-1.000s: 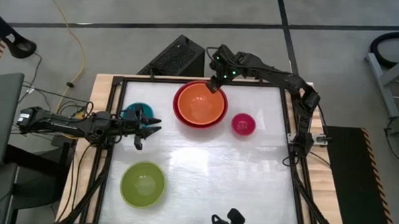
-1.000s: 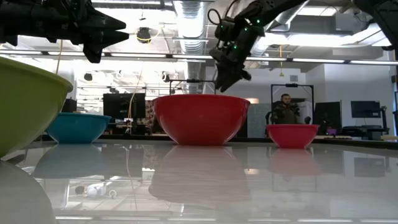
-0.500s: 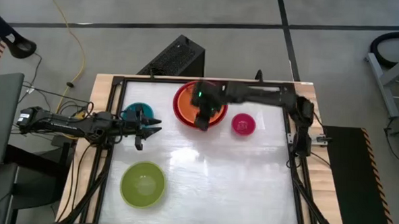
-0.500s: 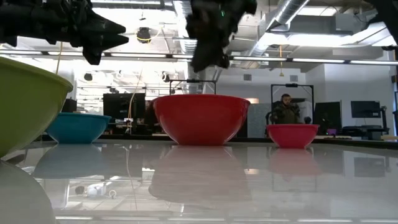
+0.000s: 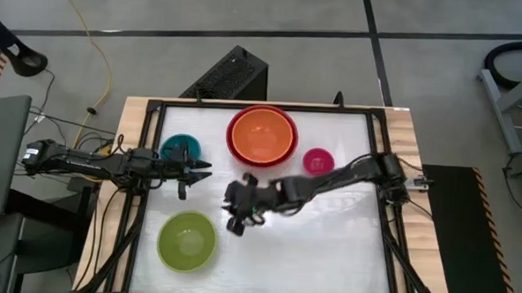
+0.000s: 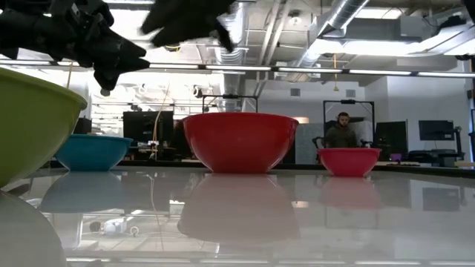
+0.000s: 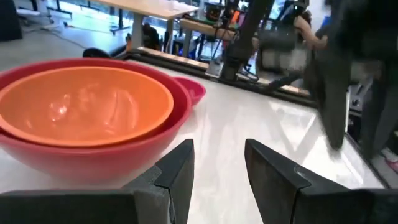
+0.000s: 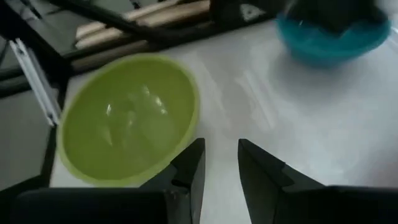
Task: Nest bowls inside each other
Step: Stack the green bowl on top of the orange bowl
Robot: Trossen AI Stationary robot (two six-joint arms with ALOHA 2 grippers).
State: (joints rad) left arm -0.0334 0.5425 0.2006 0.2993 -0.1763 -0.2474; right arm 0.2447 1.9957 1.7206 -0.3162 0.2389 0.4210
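Observation:
The orange bowl sits nested in the red bowl at the table's far middle. The teal bowl stands at the far left, the pink bowl right of the red one, and the lime green bowl at the near left. My right gripper hangs open above the table, just right of the lime green bowl, nothing between its fingers. My left gripper stands open and level beside the teal bowl, pointing past the near side of the red bowl.
Black frame rails run round the table. A black box lies beyond the far edge. Bare tabletop spreads at the near right. A person stands in the room behind.
My right gripper has swept from behind the red and orange bowls, over them, toward the table's near left, and now hangs beside the lime green bowl, tipped less steeply down. No bowl has moved.

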